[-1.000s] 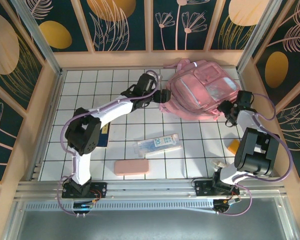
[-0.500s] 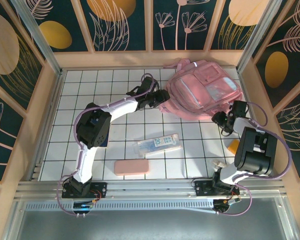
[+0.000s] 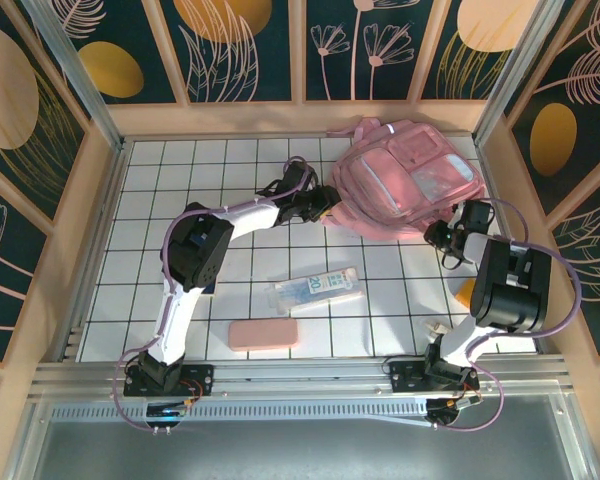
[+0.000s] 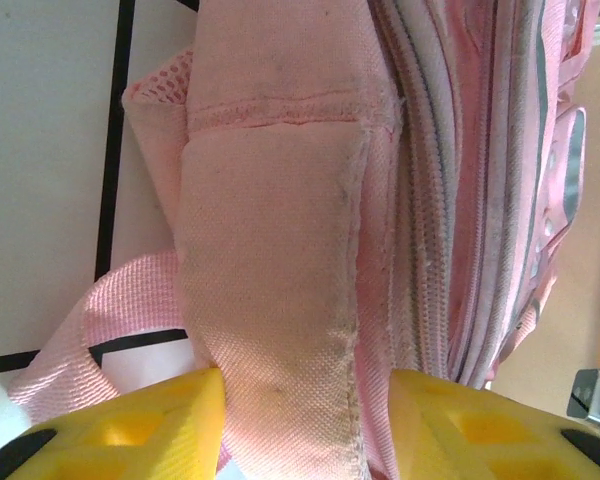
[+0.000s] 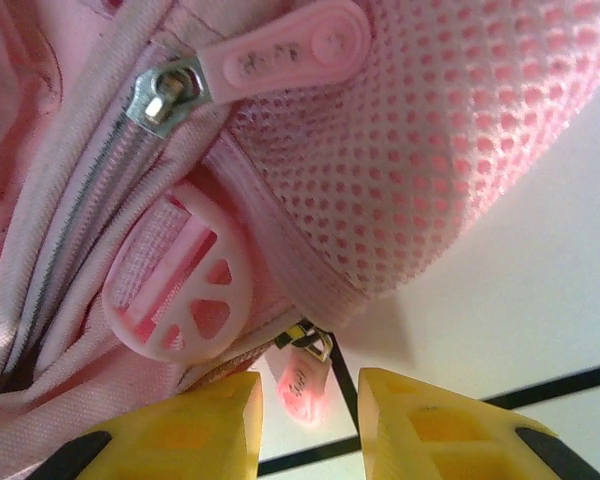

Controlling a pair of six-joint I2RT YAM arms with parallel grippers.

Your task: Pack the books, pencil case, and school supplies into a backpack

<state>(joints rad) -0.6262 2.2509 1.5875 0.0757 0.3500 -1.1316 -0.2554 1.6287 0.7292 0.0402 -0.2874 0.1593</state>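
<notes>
Looks like a robot lab test cell: white grid table point(image 3: 160, 180) boxed in by printed leaf panels point(image 3: 240, 50) on wood frames point(image 3: 280, 115), alu rail point(image 3: 300, 372) along the near edge, 2 arms point(image 3: 170, 320) bolted to it w/ cables point(image 3: 578, 305) looping loose.

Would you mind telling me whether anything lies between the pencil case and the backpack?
Yes: the clear packet lies flat between the pencil case and the backpack, roughly on the straight path from one to the other.
</notes>
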